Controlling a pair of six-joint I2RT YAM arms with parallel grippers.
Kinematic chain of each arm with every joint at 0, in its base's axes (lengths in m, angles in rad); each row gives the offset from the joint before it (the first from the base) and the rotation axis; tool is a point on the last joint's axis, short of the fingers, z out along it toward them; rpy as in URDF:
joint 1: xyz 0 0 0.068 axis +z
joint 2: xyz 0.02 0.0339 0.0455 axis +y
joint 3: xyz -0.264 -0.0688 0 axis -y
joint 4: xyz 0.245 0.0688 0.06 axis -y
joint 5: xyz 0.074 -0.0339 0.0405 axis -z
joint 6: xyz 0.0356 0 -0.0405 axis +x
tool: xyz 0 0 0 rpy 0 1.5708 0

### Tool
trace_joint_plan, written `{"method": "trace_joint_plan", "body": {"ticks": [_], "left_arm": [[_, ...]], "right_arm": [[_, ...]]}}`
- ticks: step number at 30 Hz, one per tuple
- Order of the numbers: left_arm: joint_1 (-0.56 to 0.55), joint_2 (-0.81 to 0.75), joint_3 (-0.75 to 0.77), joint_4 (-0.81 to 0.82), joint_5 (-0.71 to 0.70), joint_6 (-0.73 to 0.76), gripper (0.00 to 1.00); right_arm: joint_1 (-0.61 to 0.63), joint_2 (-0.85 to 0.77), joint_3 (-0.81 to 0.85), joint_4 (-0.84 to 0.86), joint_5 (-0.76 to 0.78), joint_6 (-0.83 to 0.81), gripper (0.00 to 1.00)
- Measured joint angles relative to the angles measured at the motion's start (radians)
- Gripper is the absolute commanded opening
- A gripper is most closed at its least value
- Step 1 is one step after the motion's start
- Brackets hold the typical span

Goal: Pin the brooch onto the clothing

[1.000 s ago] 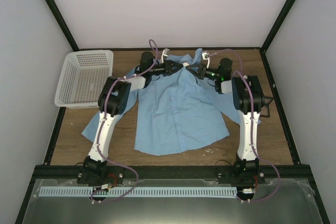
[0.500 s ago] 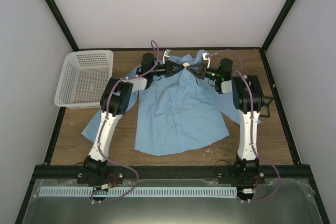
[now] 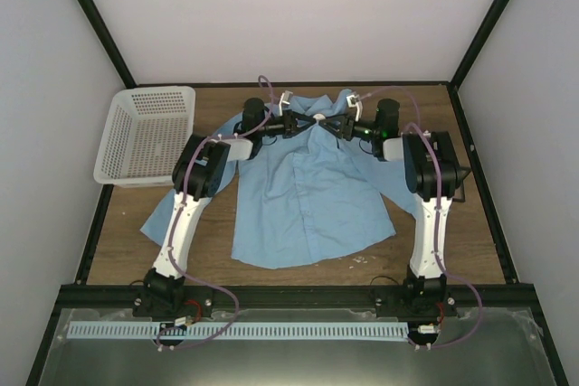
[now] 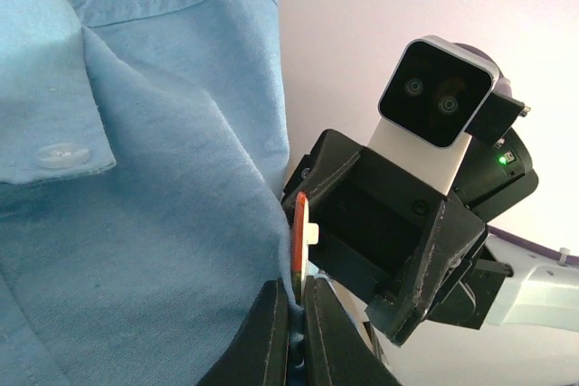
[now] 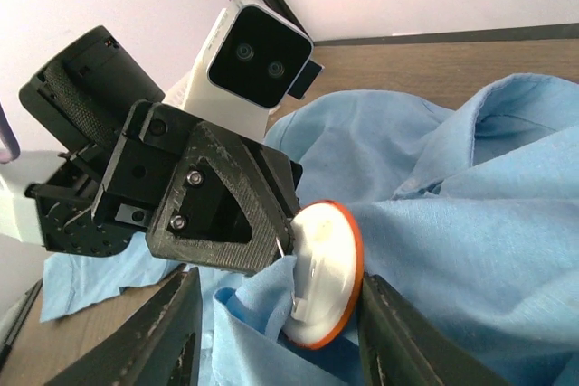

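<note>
A white mesh basket stands at the far left corner of the table. Just beside it, a light blue shirt lies spread over the middle of the table, collar toward the far edge and one sleeve trailing toward the left edge. Both arms reach over the shirt and meet at the collar, hiding part of it from above. The left gripper has its fingers pressed together on a raised fold of the shirt. The small round brooch, white-faced with an orange rim, sits at those tips against the fold. The right gripper faces it with fingers spread, one on either side of the brooch. At the right edge, a black frame is partly hidden behind the right arm.
</note>
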Motion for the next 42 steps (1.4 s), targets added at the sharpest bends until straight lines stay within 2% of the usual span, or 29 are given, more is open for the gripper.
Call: {"method": "trace_joint_plan", "body": {"ticks": [5, 14, 20, 24, 31, 42], "left_arm": [[0.0, -0.009, -0.018, 0.0, -0.014, 0.02, 0.0], [-0.01, -0.053, -0.047, -0.032, -0.048, 0.097, 0.0], [-0.016, -0.071, -0.059, -0.071, -0.079, 0.164, 0.0], [-0.018, -0.088, -0.072, -0.09, -0.098, 0.2, 0.0], [-0.021, -0.114, -0.111, -0.09, -0.131, 0.246, 0.0], [-0.022, -0.118, -0.149, -0.042, -0.151, 0.262, 0.0]], "right_arm": [[0.008, -0.001, 0.008, -0.055, 0.008, -0.031, 0.42], [0.024, -0.001, 0.051, -0.138, 0.04, -0.078, 0.31], [0.027, -0.001, 0.054, -0.15, 0.056, -0.089, 0.3], [0.029, -0.001, 0.054, -0.149, 0.069, -0.088, 0.2], [0.034, -0.005, 0.014, -0.06, 0.109, -0.022, 0.09], [0.041, -0.005, -0.034, 0.061, 0.135, 0.115, 0.01]]}}
